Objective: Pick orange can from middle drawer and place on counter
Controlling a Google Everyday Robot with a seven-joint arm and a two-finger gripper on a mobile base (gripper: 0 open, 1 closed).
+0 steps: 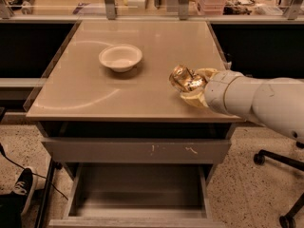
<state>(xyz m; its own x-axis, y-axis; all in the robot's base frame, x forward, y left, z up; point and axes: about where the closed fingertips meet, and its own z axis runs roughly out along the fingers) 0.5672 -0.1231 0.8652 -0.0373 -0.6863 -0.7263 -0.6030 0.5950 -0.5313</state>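
With the orange can (184, 79) over the right-hand part of the counter (142, 96), the gripper (192, 86) is opening around the can's body, one pale finger above and one below. The white arm (256, 101) reaches in from the right, across the counter's right edge.

Findings:
- The can is tilted, with a shiny metallic end turned toward the camera. It appears to sit just above the beige surface, though whether its lower edge touches the top cannot be told from this angle.
- The middle drawer (137, 189) stands pulled out below the counter's front edge, with no can on its grey floor. The task's pick is judged complete; only the placing remains.
- The white bowl (120, 57) lies well apart, to the left and farther back.

Risks:
- Release while tilted: the can would land on its side and roll. The glossy top offers little to stop it, and the front and right edges are both near.
- A roll off the front would drop it past the scratched drawer front (137, 150) into the open drawer or onto the floor.
- Release from height: the light can could bounce and topple.

Recommendation: right the can, lower it to firm contact, then finish opening the jaws and withdraw without brushing it.
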